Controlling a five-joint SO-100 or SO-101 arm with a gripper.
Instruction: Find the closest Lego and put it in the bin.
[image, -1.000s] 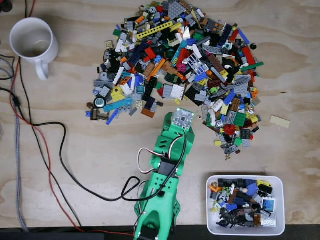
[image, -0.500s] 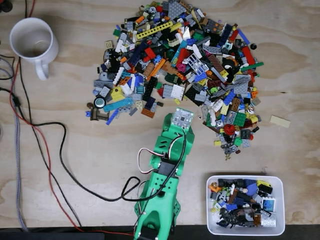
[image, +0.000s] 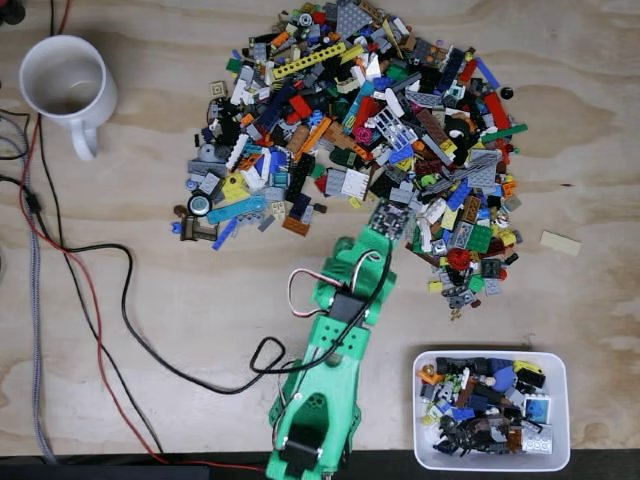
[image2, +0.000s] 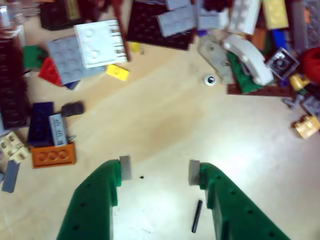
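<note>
A big heap of mixed Lego (image: 360, 130) covers the upper middle of the wooden table in the fixed view. My green gripper (image: 389, 218) reaches from the bottom edge up to the heap's lower rim. In the wrist view the gripper (image2: 156, 170) is open over bare wood, with nothing between its grey pads (image2: 124, 167). Ahead of it lie a small yellow piece (image2: 117, 72), a white plate (image2: 100, 42) and a tiny round white piece (image2: 209, 79); an orange brick (image2: 52, 155) sits to the left. The white bin (image: 563, 410), partly filled with Lego, stands at the bottom right.
A white mug (image: 60, 80) stands at the top left. Black and red cables (image: 100, 300) trail across the left side of the table. A lone tan piece (image: 560, 243) lies at the right. A thin black rod (image2: 197, 216) rests on the wood beside the right finger.
The arm has shifted and turned slightly, keeping the gripper at the heap's lower edge.
</note>
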